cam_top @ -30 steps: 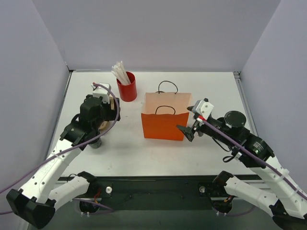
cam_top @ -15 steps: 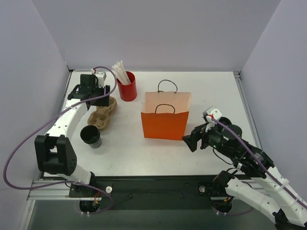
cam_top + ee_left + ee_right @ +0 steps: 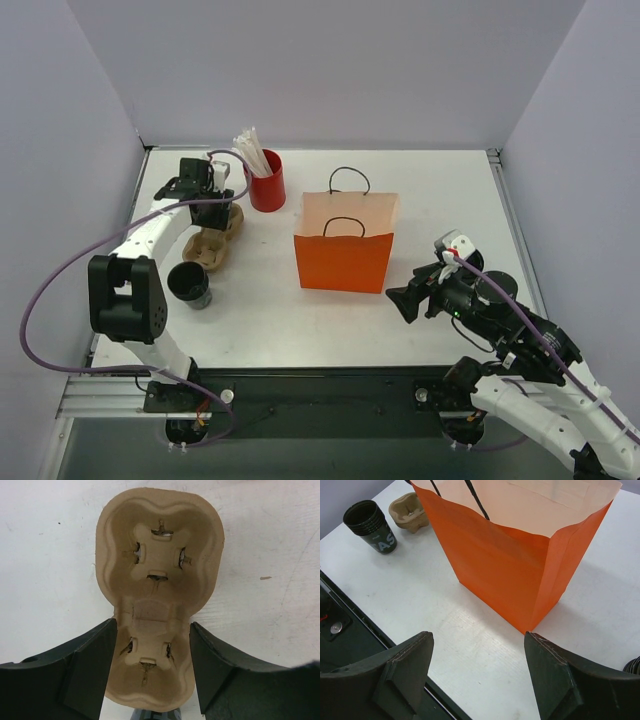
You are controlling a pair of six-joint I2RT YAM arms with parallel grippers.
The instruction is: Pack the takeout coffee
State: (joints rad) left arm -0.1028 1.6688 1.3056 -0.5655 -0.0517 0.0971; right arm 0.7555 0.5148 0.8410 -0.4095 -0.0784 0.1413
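The left end effector (image 3: 152,625) reaches to the far left of the surface (image 3: 420,190). It is closing on the cardboard cup carrier (image 3: 160,555), one finger (image 3: 92,667) on each side of the carrier's nearer cell. Both cells are empty and the carrier lies flat. A stack of dark cups stands upright on the surface, just near of the carrier and apart from it. A dark rounded rim (image 3: 634,666) shows at the right edge of the right wrist view, too cropped to identify.

The right end effector (image 3: 477,640) hangs over the surface near the right corner of the orange paper bag (image 3: 345,262), jaws spread and holding nothing. The bag stands upright and open in the middle. At the far side, a red cup (image 3: 266,190) holding white sticks (image 3: 250,148) stands between the carrier and the bag.
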